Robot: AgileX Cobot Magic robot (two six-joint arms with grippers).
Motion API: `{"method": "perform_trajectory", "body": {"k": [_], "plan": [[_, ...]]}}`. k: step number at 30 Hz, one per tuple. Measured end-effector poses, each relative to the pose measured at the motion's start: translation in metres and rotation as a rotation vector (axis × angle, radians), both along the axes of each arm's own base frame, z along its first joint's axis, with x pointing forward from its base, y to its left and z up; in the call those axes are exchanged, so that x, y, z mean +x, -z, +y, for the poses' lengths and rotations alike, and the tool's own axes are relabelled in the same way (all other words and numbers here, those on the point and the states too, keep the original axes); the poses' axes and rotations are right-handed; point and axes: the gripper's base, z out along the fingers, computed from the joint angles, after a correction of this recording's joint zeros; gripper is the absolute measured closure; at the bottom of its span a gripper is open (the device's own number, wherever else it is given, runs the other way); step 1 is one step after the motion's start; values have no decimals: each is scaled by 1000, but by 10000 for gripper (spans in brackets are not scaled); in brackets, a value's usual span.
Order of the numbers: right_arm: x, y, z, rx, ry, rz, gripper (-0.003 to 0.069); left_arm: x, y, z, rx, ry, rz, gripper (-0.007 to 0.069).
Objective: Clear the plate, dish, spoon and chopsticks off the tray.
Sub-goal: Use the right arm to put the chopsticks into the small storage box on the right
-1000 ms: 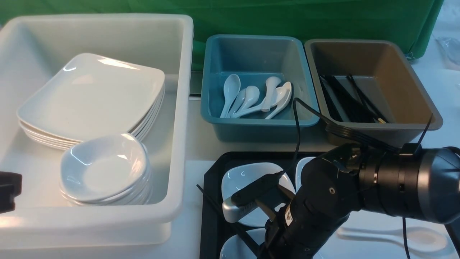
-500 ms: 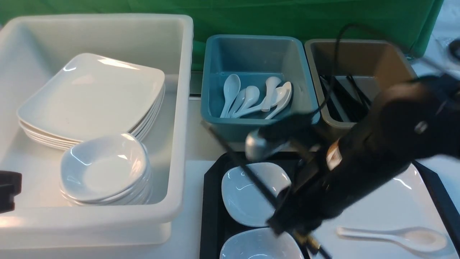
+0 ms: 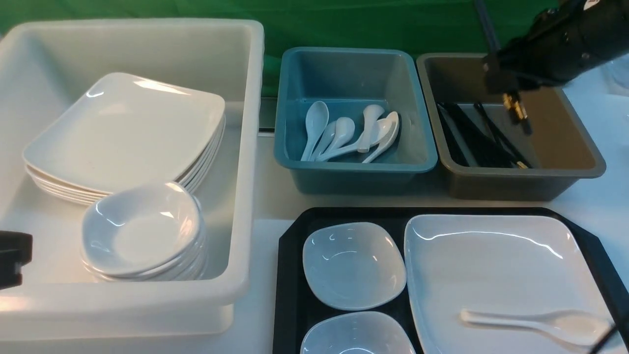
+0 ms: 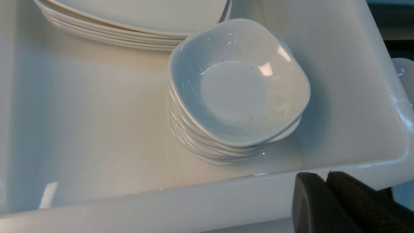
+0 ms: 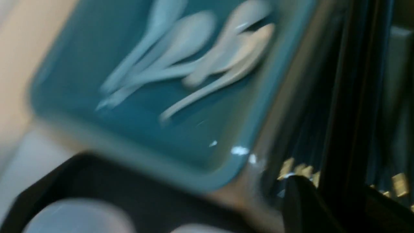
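Right gripper [image 3: 507,82] pinched the chopsticks [image 3: 514,106], thin black sticks with a gold-banded end, held steeply above the brown tub's [image 3: 580,167] far side, left gripper [image 4: 325,183] pressed together outside the white bin's [image 3: 147,300] near wall, glossy white plate [image 3: 491,260] and spoon [image 3: 540,324] lay on the black tray [image 3: 290,295].

On the tray [image 3: 290,275], the plate [image 3: 491,265] lies right of two dishes [image 3: 354,265], with the spoon [image 3: 535,322] on it. Behind the tray, my right pincer [image 3: 508,88] holds the chopsticks [image 3: 516,108] over the right-hand tub [image 3: 555,169].
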Motion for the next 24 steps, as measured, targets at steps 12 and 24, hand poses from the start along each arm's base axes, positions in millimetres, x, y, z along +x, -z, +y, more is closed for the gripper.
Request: {"method": "perform_trajectory", "body": {"k": [12, 24], "plan": [[86, 114, -32, -20, 141, 10, 519, 0, 0, 0, 0, -1, -3, 589], [77, 135, -30, -34, 102, 188, 300, 0, 0, 0, 0, -1, -3, 589]]}}
